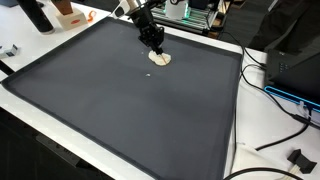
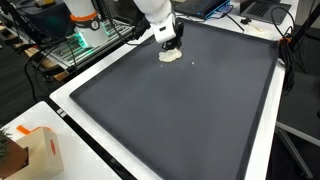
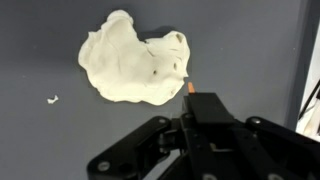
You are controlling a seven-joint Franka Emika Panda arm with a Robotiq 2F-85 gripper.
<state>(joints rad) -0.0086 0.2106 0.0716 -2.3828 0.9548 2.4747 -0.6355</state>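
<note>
A flat, cream-coloured lump of dough (image 3: pixel 130 62) lies on the dark mat (image 3: pixel 40 140), towards the mat's far side in both exterior views (image 1: pixel 160 58) (image 2: pixel 170 55). My gripper (image 3: pixel 195 100) hangs just over the lump's edge, jaws pressed together. A thin orange tip (image 3: pixel 188 88) pokes out between them and touches the rim of the dough. The rest of that thin thing is hidden by the fingers. In both exterior views the gripper (image 1: pixel 153 42) (image 2: pixel 169 40) slants down towards the lump.
A tiny white crumb (image 3: pixel 52 99) lies on the mat beside the dough. An orange and white box (image 2: pixel 35 150) stands off the mat's corner. A dark bottle (image 1: pixel 35 15) and cables (image 1: pixel 285 105) sit round the table's white edge (image 1: pixel 240 110).
</note>
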